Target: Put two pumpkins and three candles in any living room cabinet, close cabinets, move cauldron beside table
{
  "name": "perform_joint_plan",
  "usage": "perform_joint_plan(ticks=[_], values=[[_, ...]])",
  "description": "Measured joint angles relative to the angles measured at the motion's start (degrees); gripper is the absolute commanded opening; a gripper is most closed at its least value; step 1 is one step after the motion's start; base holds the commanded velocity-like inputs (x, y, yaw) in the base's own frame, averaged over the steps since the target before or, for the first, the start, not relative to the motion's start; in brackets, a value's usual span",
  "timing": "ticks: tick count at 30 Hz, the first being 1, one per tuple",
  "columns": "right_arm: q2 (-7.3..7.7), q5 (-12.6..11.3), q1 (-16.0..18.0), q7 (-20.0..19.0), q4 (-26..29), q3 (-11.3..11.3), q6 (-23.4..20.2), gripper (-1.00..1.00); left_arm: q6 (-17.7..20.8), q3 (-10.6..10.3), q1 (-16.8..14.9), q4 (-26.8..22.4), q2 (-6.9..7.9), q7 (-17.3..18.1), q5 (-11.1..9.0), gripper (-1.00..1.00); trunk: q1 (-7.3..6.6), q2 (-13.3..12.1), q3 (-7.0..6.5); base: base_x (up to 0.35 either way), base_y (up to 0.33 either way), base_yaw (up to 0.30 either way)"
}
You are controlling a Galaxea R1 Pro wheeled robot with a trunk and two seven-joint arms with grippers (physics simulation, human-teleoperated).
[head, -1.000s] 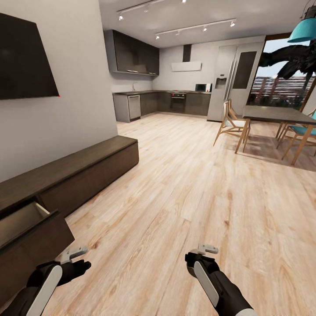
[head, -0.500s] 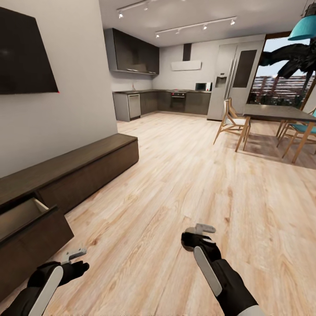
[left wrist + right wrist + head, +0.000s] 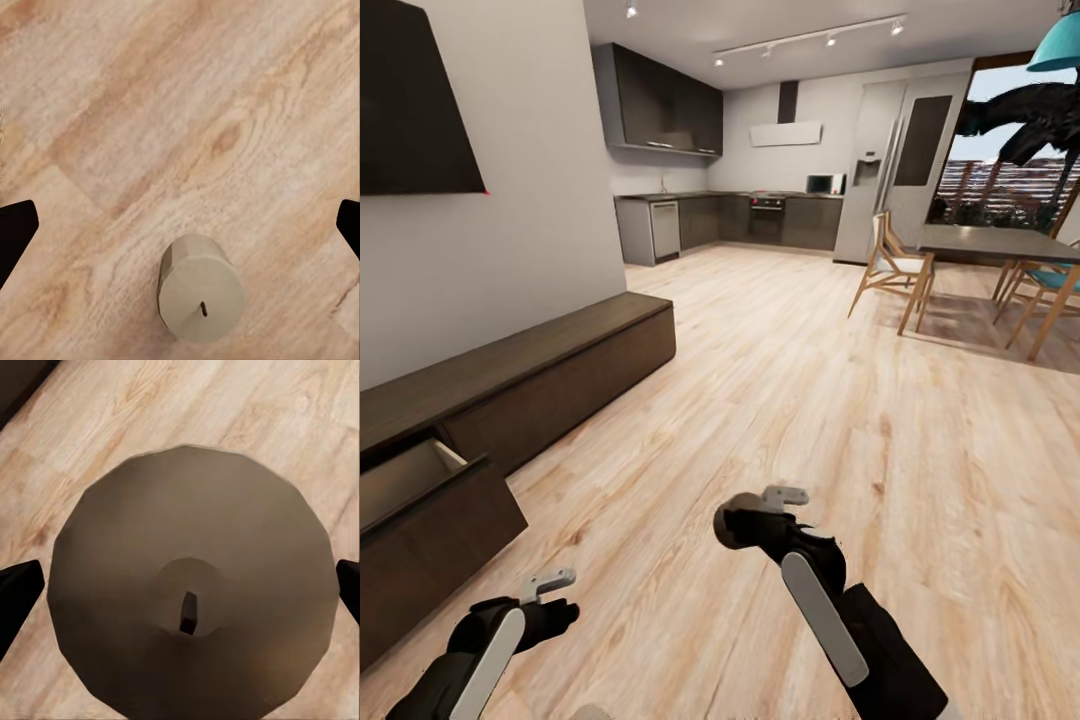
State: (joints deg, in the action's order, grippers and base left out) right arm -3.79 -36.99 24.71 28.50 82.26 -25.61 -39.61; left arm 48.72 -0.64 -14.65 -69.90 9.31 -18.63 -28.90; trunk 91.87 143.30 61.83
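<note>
The cabinet [image 3: 560, 370] runs along the left wall, and its near drawer [image 3: 410, 478] stands open, showing a pale interior. My right gripper [image 3: 750, 515] hangs over the floor in front of it, shut on a candle [image 3: 191, 607]. That candle's pale grey top and wick fill the space between the dark fingertips [image 3: 16, 592]. My left gripper [image 3: 555, 600] is low at the near left and open. A second candle [image 3: 199, 300] stands upright on the floor boards beneath it, apart from both fingertips [image 3: 15, 232]. Pumpkins, cauldron and coffee table are out of view.
Pale wood floor [image 3: 840, 400] stretches ahead. A dining table [image 3: 1000, 245] with wooden chairs [image 3: 895, 270] stands at the far right. Kitchen units [image 3: 760, 220] line the back wall. A dark TV [image 3: 410, 110] hangs above the cabinet.
My right arm has risen and swung left toward the cabinet. The left gripper has shifted slightly right. The view has tilted a little.
</note>
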Motion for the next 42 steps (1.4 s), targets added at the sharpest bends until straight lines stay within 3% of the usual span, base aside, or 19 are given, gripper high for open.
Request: perform_joint_plan(ticks=[6,13,23,29,39,42], values=[[0.1,-1.8,-0.1,0.1,1.3,-2.1,-0.5,-1.0,0.0,-0.1,-0.1,1.1,-0.13,0.1,0.6,1.0,0.16,0.1,1.33,0.0,0.0,0.0],[0.18,-2.1,0.0,0.2,1.4,-2.2,-0.5,-1.0,-0.2,-0.1,-0.6,2.5,-0.16,0.3,0.7,1.0,0.34,0.2,2.88,0.0,0.0,0.0],[0.19,-2.2,0.0,0.2,1.4,-2.0,-0.5,-1.0,-3.1,-0.3,-3.6,9.6,-0.12,0.7,0.6,1.0,0.59,0.3,5.1,0.0,0.0,0.0],[0.19,-2.2,-0.1,0.2,1.3,-2.0,-0.5,-1.0,-3.4,-2.8,-3.8,10.0,-0.31,0.8,0.6,1.0,0.75,0.4,6.43,0.0,0.0,0.0],[0.2,-2.2,0.0,0.2,1.3,-2.0,-0.5,-1.0,-5.2,-3.5,-4.3,11.9,-0.72,0.9,0.6,1.0,1.01,0.5,8.65,0.0,0.0,0.0],[0.2,-2.2,0.0,0.2,1.3,-2.0,-0.5,-1.0,-5.3,-3.9,-4.4,11.9,-1.67,1.0,0.6,1.0,1.08,0.6,9.31,0.0,0.0,0.0]])
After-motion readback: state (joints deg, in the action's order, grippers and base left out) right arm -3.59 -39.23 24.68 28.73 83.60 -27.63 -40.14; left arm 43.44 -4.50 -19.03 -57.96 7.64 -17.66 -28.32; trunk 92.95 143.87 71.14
